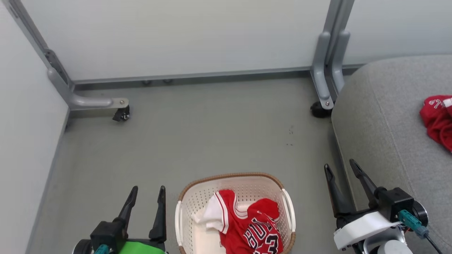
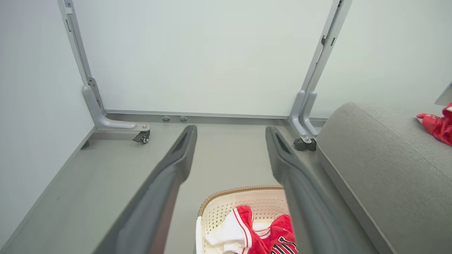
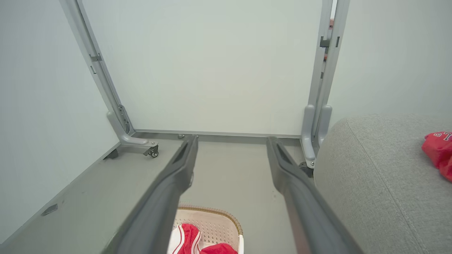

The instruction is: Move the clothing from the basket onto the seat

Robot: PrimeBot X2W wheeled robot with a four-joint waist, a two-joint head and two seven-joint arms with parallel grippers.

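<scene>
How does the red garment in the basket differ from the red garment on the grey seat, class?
The garment in the basket lies low, inside the basket on the floor; the garment on the seat lies higher, atop the seat. The basket one shows a white panel, stripes and large black lettering; the seat one shows mostly red with small white lettering, cut off at the picture's edge. Both are crumpled red fabric.

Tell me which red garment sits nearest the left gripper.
The jersey in the basket, just beside the left gripper; the other red garment lies far off on the grey seat.
</scene>
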